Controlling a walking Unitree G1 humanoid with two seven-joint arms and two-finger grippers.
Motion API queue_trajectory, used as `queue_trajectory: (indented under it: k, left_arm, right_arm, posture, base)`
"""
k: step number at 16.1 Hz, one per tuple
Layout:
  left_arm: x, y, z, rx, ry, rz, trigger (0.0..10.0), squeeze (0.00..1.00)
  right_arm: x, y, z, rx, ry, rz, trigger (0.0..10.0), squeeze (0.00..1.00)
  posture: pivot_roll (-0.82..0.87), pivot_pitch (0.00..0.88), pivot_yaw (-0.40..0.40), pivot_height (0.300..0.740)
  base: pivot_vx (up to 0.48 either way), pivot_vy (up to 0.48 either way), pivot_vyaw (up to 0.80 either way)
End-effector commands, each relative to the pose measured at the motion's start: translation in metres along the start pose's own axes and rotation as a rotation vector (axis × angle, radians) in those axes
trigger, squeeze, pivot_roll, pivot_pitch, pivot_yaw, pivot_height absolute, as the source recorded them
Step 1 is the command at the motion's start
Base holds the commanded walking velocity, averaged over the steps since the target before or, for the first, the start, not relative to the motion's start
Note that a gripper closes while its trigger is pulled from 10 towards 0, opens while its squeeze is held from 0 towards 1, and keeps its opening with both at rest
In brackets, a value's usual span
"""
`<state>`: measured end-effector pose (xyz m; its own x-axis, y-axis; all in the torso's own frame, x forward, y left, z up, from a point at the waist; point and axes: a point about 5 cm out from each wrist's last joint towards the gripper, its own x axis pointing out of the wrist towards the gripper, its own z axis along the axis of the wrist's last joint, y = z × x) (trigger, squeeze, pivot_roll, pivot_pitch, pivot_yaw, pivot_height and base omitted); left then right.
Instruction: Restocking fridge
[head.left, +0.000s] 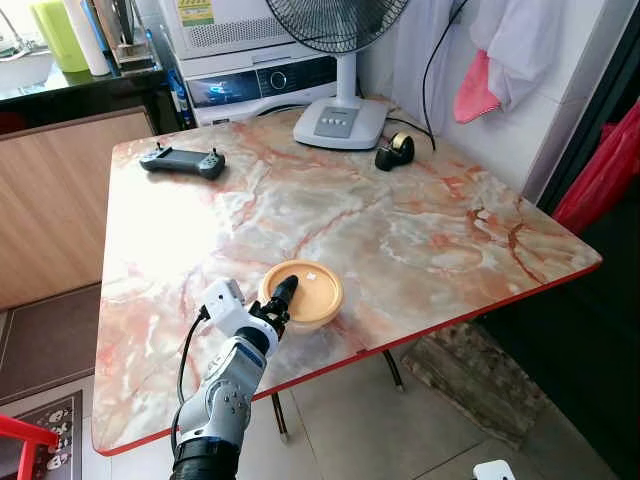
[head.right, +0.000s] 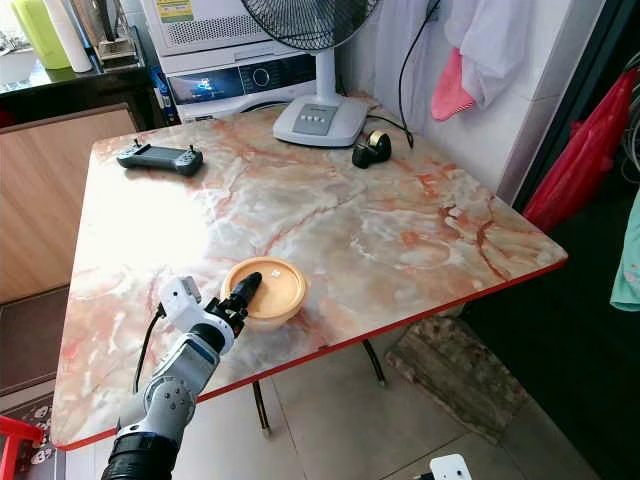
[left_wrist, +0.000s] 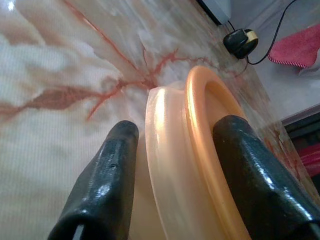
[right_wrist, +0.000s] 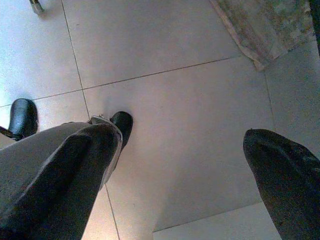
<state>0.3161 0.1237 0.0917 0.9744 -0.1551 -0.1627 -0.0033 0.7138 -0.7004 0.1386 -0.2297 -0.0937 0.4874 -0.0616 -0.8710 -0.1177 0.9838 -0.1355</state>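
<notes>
Orange and shallow, the bowl (head.left: 302, 293) is sitting near the table's (head.left: 420, 235) front edge. The left gripper (left_wrist: 172, 145) is straddling its rim, fingers apart, not yet closing. Pinching only the rim, it may be tipping or slipping. Its contents are hard to tell. The right gripper (right_wrist: 187, 150) is hanging open over the floor.

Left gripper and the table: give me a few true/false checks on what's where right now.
1. The left gripper straddles the rim of the orange bowl, one finger inside and one outside. True.
2. The bowl sits at the far edge of the table, by the fan. False: it sits near the front edge.
3. A game controller lies at the table's far left. True.
4. The tape dispenser is inside the bowl. False: it stands beside the fan base.
5. The right gripper holds a bottle. False: it hangs open above the floor.
</notes>
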Motion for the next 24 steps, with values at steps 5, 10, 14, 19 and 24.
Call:
queue_trajectory:
  k: [5, 10, 14, 19, 24]
  left_arm:
    - [0.0, 0.006, 0.007, 0.034, -0.023, 0.02, 0.0, 0.0]
    - [0.001, -0.004, 0.018, 0.119, -0.057, -0.011, 0.0, 0.0]
    - [-0.002, -0.008, 0.025, 0.093, -0.112, -0.026, 0.0, 0.0]
    - [-0.015, -0.019, 0.062, 0.082, -0.262, -0.096, 10.0, 0.0]
    - [-0.041, -0.014, 0.085, 0.399, -0.321, -0.026, 10.0, 0.0]
  right_arm:
    - [0.0, 0.0, -0.002, -0.006, 0.007, 0.004, 10.0, 0.0]
    - [-0.001, 0.0, -0.003, -0.002, 0.007, 0.003, 10.0, 0.0]
    - [-0.001, -0.001, -0.003, 0.002, 0.008, -0.002, 10.0, 0.0]
    - [-0.001, -0.003, -0.002, 0.014, 0.0, -0.006, 10.0, 0.0]
    - [-0.001, 0.0, -0.005, 0.065, -0.008, -0.014, 10.0, 0.0]
  posture:
    - [-0.02, 0.0, 0.029, 0.74]
    - [-0.02, 0.0, 0.026, 0.74]
    - [-0.02, 0.0, 0.023, 0.74]
    - [-0.01, 0.0, 0.022, 0.74]
    - [-0.01, 0.0, 0.051, 0.74]
  base:
    - [0.0, 0.0, 0.0]
    - [0.0, 0.0, 0.0]
    - [0.0, 0.0, 0.0]
    - [0.0, 0.0, 0.0]
    - [0.0, 0.0, 0.0]
